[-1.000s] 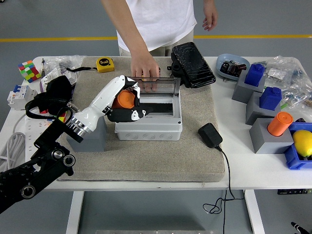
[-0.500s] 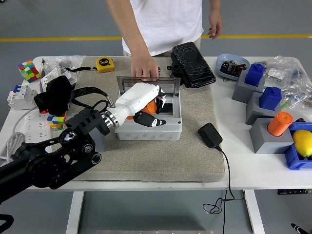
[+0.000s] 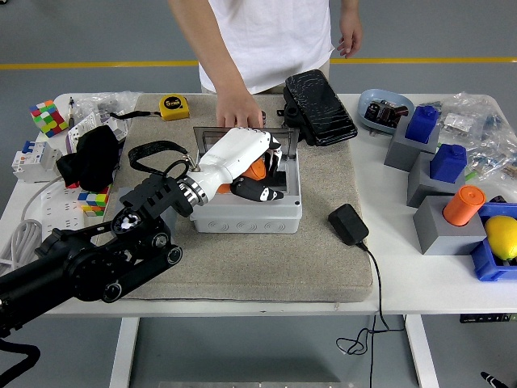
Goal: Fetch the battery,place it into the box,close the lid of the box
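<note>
I see a white table (image 3: 404, 293) with a beige mat (image 3: 275, 259) over its middle. At nine o'clock lie a colour cube (image 3: 49, 117) and a power strip (image 3: 60, 212). At three o'clock stand grey blocks (image 3: 440, 229) and plastic bags (image 3: 477, 121); a blue bowl (image 3: 384, 108) sits at one o'clock.

Box (image 3: 246, 212) sits mid-mat (image 3: 242, 267), lid (image 3: 212, 136) standing up at its far edge. Left hand (image 3: 246, 166) is inside the box, fingers round the battery (image 3: 255, 170). Person's hand (image 3: 237, 109) rests on the lid's far side. Tape measure (image 3: 174, 106) at the mat's far-left corner, case (image 3: 317, 106) far right of the box. Power adapter (image 3: 348, 224) near right on the mat. Puzzle cube (image 3: 48, 117) far left on the table (image 3: 388, 283); lemon (image 3: 502, 236) at the right edge.
</note>
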